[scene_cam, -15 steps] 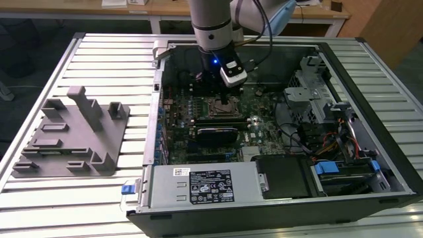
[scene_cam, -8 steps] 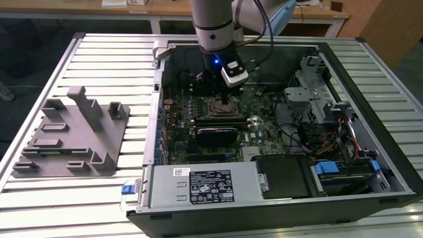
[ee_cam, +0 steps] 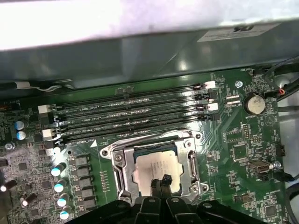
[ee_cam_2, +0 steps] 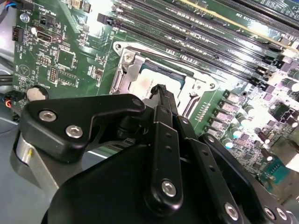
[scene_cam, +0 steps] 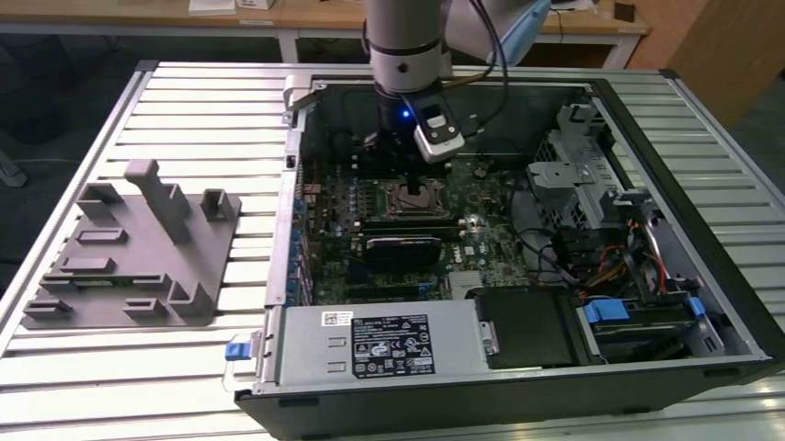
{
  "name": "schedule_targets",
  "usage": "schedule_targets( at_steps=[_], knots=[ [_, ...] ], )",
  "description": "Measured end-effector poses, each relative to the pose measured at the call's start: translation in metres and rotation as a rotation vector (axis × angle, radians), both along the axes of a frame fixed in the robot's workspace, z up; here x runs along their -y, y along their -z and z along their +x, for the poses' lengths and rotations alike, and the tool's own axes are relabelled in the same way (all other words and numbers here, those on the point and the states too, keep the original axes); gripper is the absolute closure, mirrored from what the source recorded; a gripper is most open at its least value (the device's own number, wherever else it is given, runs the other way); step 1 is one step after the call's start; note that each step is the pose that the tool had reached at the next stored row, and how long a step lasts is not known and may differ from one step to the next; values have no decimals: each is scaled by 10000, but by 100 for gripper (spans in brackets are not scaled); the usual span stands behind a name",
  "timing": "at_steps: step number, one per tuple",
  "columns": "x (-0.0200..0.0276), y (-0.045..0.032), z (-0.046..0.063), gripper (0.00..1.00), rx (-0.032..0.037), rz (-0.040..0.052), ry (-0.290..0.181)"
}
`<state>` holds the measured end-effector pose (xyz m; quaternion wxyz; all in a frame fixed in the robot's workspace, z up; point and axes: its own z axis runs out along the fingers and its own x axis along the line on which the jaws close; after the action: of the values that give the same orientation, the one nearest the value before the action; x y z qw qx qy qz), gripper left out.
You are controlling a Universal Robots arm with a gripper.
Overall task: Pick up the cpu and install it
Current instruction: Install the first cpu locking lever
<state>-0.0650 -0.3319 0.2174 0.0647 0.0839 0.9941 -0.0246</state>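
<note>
End effector body hides the near edge of the cpu in both wrist views. Fingertips look drawn together just above the chip's silver top; contact uncertain. Cpu lies flat inside the socket frame on the motherboard. Exterior view adds the grey tray on the desk, well apart.

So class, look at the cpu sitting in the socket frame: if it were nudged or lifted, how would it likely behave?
The cpu looks like a thin flat plate with a metal top, so probably stiff, not floppy. Lying flat inside the socket frame, it seems unlikely to roll or tip. Its smooth shiny top suggests it could be slippery under the gripper, seen close above it.
</note>
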Motion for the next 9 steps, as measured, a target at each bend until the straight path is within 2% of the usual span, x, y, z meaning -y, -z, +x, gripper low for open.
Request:
schedule_targets(
  at_steps=[9],
  knots=[
    [8, 0, 88, 89, -319, 1, 34]
  ],
)
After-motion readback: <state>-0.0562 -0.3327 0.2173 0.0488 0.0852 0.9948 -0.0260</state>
